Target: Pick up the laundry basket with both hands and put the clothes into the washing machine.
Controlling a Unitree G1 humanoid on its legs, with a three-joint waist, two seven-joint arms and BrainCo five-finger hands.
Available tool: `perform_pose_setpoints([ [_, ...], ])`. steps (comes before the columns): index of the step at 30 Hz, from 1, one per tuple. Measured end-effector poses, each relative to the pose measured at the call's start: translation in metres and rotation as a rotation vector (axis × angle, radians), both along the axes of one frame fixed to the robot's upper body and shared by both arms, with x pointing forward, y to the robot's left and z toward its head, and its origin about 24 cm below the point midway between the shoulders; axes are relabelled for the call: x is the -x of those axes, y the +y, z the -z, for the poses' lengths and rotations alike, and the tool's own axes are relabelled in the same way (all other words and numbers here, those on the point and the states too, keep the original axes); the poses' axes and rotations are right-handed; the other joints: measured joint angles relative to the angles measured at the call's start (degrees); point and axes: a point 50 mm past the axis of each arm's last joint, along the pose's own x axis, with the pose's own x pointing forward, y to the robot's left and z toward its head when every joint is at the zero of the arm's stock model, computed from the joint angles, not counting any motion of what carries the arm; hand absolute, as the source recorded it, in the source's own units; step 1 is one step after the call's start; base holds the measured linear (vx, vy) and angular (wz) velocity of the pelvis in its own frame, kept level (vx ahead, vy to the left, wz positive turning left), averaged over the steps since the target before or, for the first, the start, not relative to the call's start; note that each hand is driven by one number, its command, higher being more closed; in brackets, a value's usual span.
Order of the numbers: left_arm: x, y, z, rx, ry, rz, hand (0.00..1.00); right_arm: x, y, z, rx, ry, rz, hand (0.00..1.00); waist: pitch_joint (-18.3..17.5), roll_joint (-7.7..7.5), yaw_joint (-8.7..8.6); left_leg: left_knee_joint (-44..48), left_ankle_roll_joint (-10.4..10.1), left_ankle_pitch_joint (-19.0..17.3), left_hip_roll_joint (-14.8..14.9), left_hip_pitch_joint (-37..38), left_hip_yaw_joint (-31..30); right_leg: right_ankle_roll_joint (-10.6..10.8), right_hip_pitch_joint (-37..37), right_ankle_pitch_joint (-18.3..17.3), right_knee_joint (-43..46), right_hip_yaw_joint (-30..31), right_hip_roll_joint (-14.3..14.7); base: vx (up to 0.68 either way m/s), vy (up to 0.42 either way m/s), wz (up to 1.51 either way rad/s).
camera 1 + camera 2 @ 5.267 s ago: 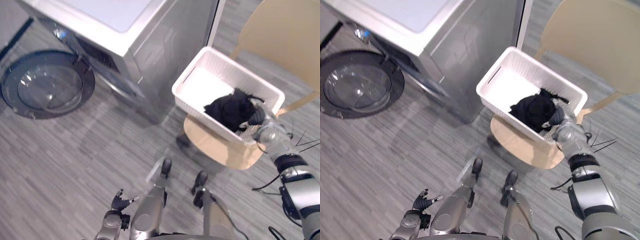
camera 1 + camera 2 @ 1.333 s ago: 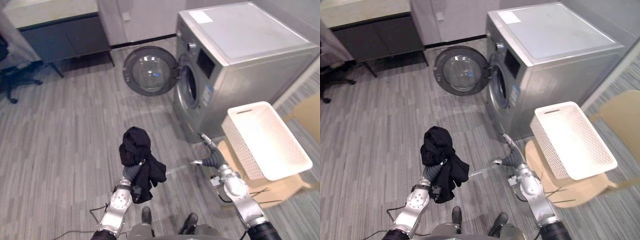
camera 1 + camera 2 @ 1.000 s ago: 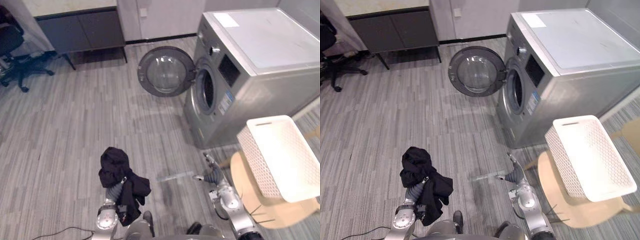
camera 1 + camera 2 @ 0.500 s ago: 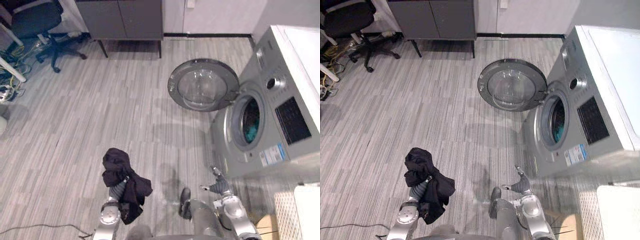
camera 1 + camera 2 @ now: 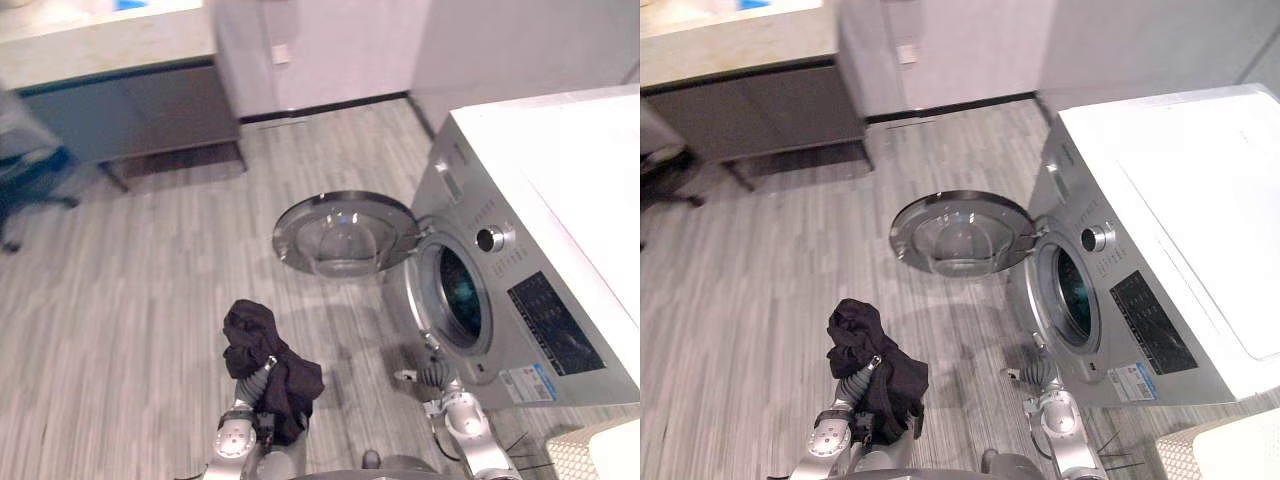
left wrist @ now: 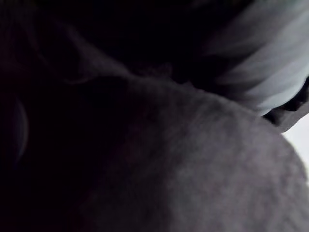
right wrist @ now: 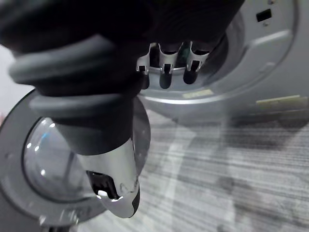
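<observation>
Left robot hand [image 5: 250, 387] buried in black clothes [image 5: 262, 345], grip unreadable, right robot hand [image 5: 434, 375] empty, fingers extended.

The silver-grey front-loading washing machine [image 5: 540, 230] has a satin, metal-looking front and a smooth white top. Its round open door [image 5: 345, 232] holds a glossy clear bowl in a grey ring. The black bundle of clothes [image 5: 262, 350] is soft, matt cloth. The grey plank floor [image 5: 120, 290] looks matt and wood-grained. The white laundry basket [image 5: 610, 445] is perforated plastic. The right hand [image 7: 118, 179] shows polished silver and a dull, ribbed cover.
</observation>
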Motion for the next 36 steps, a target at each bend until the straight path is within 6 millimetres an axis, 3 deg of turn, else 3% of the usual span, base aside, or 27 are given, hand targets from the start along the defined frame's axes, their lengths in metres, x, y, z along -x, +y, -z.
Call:
perform_pose_setpoints([
  [1,0.0,0.006,-0.001,-0.023,0.001,0.01,1.0,0.004,0.007,0.004,-0.025,0.016,0.006,0.0,-1.0,-2.27,-0.02,2.3,3.2,-2.3,-0.7,0.5,4.1,1.7,-1.4,-1.1,3.4,0.8,-2.3,0.43,0.346,-1.48],
  [2,-0.002,0.009,-0.001,-0.038,-0.001,0.02,1.0,0.004,0.01,0.004,-0.034,0.018,0.004,0.0,-1.7,-3.6,-0.68,2.9,4.9,-3.6,-1.1,1.5,7.4,2.9,-4.0,-0.6,7.7,-0.4,-4.2,0.48,0.381,-1.32],
  [4,-0.005,0.013,-0.003,-0.059,-0.008,0.028,1.0,-0.001,0.012,0.007,-0.036,0.029,-0.004,0.0,-1.7,-3.6,-1.56,2.2,7.4,-5.4,-0.5,5.3,13.6,7.1,-8.4,1.8,15.4,-6.8,-8.0,0.4,0.35,-1.4],
  [5,-0.007,0.016,-0.005,-0.071,-0.013,0.031,1.0,-0.006,0.013,0.007,-0.037,0.03,-0.01,0.0,-1.6,-3.48,-1.98,0.8,8.2,-5.9,-0.2,7.9,17.4,6.7,-10.9,1.8,19.0,-13.9,-11.3,0.27,0.268,-1.54],
  [7,-0.011,0.022,-0.007,-0.091,-0.024,0.028,1.0,-0.014,0.018,0.006,-0.039,0.028,-0.033,0.0,-1.4,-3.05,-2.57,-1.7,8.5,-6.0,0.9,11.2,22.3,5.2,-12.4,1.5,20.1,-25.6,-14.1,0.17,0.181,-1.54],
  [8,-0.013,0.03,-0.01,-0.107,-0.032,0.011,1.0,-0.025,0.023,0.003,-0.043,0.015,-0.054,0.0,-1.2,-2.69,-2.37,-4.5,8.5,-6.1,2.4,14.3,27.4,3.5,-13.5,1.7,18.2,-37.5,-15.1,0.14,0.148,-1.79],
  [10,-0.015,0.037,-0.012,-0.12,-0.039,-0.007,1.0,-0.033,0.026,0.0,-0.039,-0.001,-0.073,0.0,-1.1,-2.47,-2.36,-5.9,7.8,-6.6,3.5,16.1,32.1,3.0,-13.9,2.0,15.3,-46.9,-15.4,0.12,0.103,-1.72],
  [11,-0.015,0.042,-0.013,-0.136,-0.038,-0.006,1.0,-0.035,0.025,-0.001,-0.036,-0.007,-0.073,0.0,-1.0,-2.96,-2.54,-5.0,7.6,-7.5,3.8,16.8,35.2,0.8,-14.1,3.5,11.6,-50.2,-15.0,0.1,0.035,-1.33],
  [13,-0.017,0.046,-0.011,-0.143,-0.029,-0.012,1.0,-0.032,0.019,0.001,-0.023,0.001,-0.062,0.0,-0.9,-3.83,-2.68,-1.7,7.4,-8.9,4.4,16.8,36.1,0.2,-13.5,6.3,6.7,-47.3,-13.2,0.12,-0.083,-0.82],
  [15,-0.022,0.037,-0.01,-0.117,-0.032,-0.008,1.0,-0.022,0.005,0.007,0.007,0.033,-0.035,0.0,0.3,-1.59,-2.88,6.5,7.1,-9.9,8.5,14.2,35.7,-0.6,-12.2,7.1,3.8,-46.2,-10.1,0.14,-0.141,-0.53],
  [17,-0.029,0.029,-0.012,-0.097,-0.046,-0.002,1.0,-0.008,-0.006,0.014,0.036,0.08,-0.004,0.0,1.2,-0.17,-3.14,15.4,7.3,-9.7,12.4,10.9,33.3,-1.5,-10.3,7.6,1.5,-46.2,-7.3,0.1,-0.128,-0.25],
  [18,-0.028,0.027,-0.011,-0.094,-0.041,0.003,1.0,-0.004,-0.009,0.017,0.041,0.099,0.005,0.0,1.5,-0.1,-3.05,17.7,7.3,-9.8,12.9,9.9,32.5,-1.7,-9.4,7.7,0.8,-45.7,-6.8,0.1,-0.077,-0.41],
  [20,-0.029,0.021,-0.007,-0.086,-0.021,0.027,1.0,-0.001,-0.018,0.022,0.046,0.126,0.065,0.0,2.2,-1.01,-2.93,17.6,6.1,-12.5,9.1,7.5,23.6,-1.8,-8.4,7.6,0.7,-42.6,-7.3,0.09,-0.005,-0.56],
  [22,-0.03,0.019,-0.007,-0.081,-0.024,0.03,1.0,-0.003,-0.029,0.023,0.059,0.131,0.126,0.0,3.3,-0.89,-2.77,11.1,5.3,-12.4,5.6,6.5,16.6,-1.7,-8.3,7.7,1.0,-39.7,-7.3,0.08,0.091,-0.76],
  [23,-0.03,0.019,-0.007,-0.082,-0.024,0.03,1.0,-0.004,-0.033,0.024,0.062,0.138,0.146,0.0,3.7,-0.27,-2.81,4.7,3.1,-10.3,4.2,6.7,12.9,-1.3,-8.4,7.7,1.4,-38.3,-6.9,0.07,0.145,-0.8],
  [24,-0.029,0.018,-0.007,-0.08,-0.023,0.031,1.0,-0.003,-0.04,0.023,0.078,0.138,0.162,0.0,3.6,0.63,-2.79,1.3,2.7,-6.2,4.1,6.8,11.6,-0.9,-8.5,7.8,1.4,-37.6,-6.0,0.07,0.146,-0.69],
  [26,-0.036,0.023,-0.012,-0.106,-0.042,0.048,1.0,0.0,-0.04,0.026,0.074,0.149,0.195,0.0,4.2,-0.46,-2.64,0.9,4.0,-5.4,3.2,6.4,13.3,1.0,-10.9,8.0,1.6,-34.4,-7.0,0.08,0.16,-0.46],
  [30,-0.05,0.021,-0.022,-0.122,-0.09,0.075,1.0,-0.005,-0.041,0.023,0.072,0.131,0.204,0.0,7.3,-0.25,-2.8,5.6,4.5,-5.7,2.5,4.0,15.3,1.6,-15.0,7.5,7.6,-31.5,-9.5,-0.01,0.115,-0.27],
  [31,-0.056,0.021,-0.027,-0.128,-0.116,0.079,1.0,-0.009,-0.041,0.02,0.073,0.117,0.209,0.0,8.5,-0.24,-2.77,8.1,5.4,-6.4,2.6,3.0,15.7,1.9,-16.4,6.8,10.4,-30.4,-10.1,-0.13,0.095,-0.3],
  [36,-0.087,0.017,-0.061,-0.134,-0.28,0.051,1.0,-0.043,-0.038,-0.01,0.061,-0.048,0.199,0.0,13.0,-0.31,-2.9,25.7,8.0,-17.0,5.5,-7.7,18.2,2.3,-30.7,-2.4,31.3,-24.7,-12.5,-0.19,0.058,-0.32],
])
